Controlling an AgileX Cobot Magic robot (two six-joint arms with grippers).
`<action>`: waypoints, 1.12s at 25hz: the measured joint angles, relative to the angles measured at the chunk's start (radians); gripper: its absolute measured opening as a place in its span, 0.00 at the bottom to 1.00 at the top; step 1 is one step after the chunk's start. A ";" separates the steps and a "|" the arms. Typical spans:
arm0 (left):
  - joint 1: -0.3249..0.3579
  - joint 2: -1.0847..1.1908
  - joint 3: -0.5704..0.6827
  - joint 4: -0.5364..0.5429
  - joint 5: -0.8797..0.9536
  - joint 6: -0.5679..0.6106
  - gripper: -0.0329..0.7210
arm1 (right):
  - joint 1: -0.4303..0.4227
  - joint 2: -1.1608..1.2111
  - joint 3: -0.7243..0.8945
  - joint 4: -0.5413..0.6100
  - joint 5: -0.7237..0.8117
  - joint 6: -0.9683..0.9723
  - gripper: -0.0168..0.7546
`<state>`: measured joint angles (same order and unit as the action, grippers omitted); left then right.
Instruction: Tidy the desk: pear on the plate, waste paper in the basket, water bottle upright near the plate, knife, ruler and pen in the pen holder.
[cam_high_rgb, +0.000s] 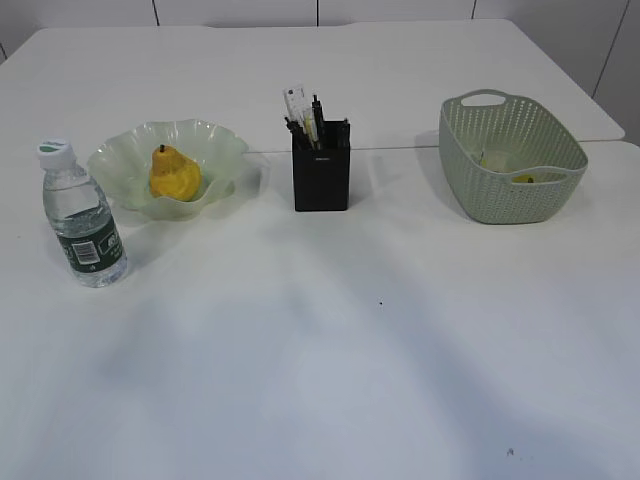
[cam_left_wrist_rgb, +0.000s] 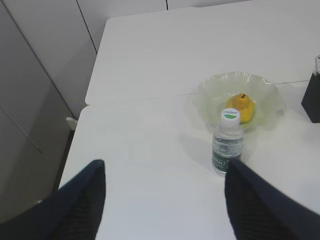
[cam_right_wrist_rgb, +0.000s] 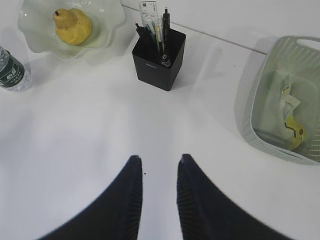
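Observation:
A yellow pear (cam_high_rgb: 175, 174) lies on the pale green wavy plate (cam_high_rgb: 222, 148); both also show in the left wrist view, pear (cam_left_wrist_rgb: 241, 106) and plate (cam_left_wrist_rgb: 210, 95), and in the right wrist view, pear (cam_right_wrist_rgb: 72, 25). A water bottle (cam_high_rgb: 84, 216) stands upright left of the plate, also in the left wrist view (cam_left_wrist_rgb: 227, 142). The black pen holder (cam_high_rgb: 321, 180) holds a ruler (cam_high_rgb: 296, 103) and pens. The green basket (cam_high_rgb: 560, 195) holds crumpled waste paper (cam_right_wrist_rgb: 290, 117). My left gripper (cam_left_wrist_rgb: 165, 172) is open and empty. My right gripper (cam_right_wrist_rgb: 159, 159) is open and empty. Neither gripper shows in the exterior view.
The white table (cam_high_rgb: 330, 350) has a seam behind the objects. In the left wrist view the table's left edge (cam_left_wrist_rgb: 75, 145) drops to a grey floor. A small dark speck (cam_high_rgb: 380, 302) lies on the table.

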<state>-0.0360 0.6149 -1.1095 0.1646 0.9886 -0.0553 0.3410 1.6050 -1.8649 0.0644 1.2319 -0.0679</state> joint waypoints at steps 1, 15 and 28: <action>0.000 0.000 0.000 0.006 0.000 0.000 0.74 | 0.000 -0.002 0.006 0.000 -0.002 -0.002 0.30; 0.000 0.000 0.000 0.028 0.006 0.000 0.74 | 0.000 -0.163 0.318 -0.005 -0.149 -0.010 0.30; -0.007 -0.029 0.061 -0.027 0.006 0.011 0.74 | 0.000 -0.479 0.647 -0.035 -0.324 -0.012 0.30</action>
<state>-0.0426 0.5857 -1.0485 0.1379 0.9950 -0.0443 0.3410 1.1257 -1.2181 0.0292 0.9078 -0.0801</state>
